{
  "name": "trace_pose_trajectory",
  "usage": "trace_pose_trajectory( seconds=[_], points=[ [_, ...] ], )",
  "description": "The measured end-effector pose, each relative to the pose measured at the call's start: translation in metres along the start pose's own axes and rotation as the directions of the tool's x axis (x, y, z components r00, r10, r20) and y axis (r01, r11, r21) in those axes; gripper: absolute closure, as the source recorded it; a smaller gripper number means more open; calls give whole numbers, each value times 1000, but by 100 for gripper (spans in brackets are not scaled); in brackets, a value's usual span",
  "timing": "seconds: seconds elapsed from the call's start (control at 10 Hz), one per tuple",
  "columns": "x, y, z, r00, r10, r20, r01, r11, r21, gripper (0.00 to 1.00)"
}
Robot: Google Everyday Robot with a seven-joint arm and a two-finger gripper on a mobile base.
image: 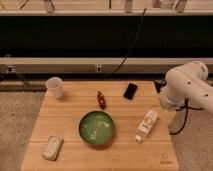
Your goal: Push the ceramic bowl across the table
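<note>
On the table [65, 120], near left, a pale packet [52, 147]; far left, a white cup [54, 86]. Centre, toward the near edge: the ceramic bowl [96, 127], upright. Further right, a black phone [130, 90]. At the right edge, apparently, the gripper [167, 116], well apart from the bowl; parted or closed, cannot tell.

Note that the arm [192, 90] is cut off by the picture's right edge. The gripper [168, 114] hangs below it at the right edge of the bench [65, 125]; its outline is blurred and partly covered by the arm. The front edge of the bench meets the bottom of the picture, so you cannot see it whole. You cannot read the logo mark [164, 161] at the front right corner, nor the print on the white carton [146, 125] near the right edge.
</note>
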Motion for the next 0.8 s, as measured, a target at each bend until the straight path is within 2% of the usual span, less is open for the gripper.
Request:
trace_pose_trajectory(
  seconds=[0.8],
  points=[
    [-3,3,3,1000,-9,-1,9,1000,-2,20]
  ],
)
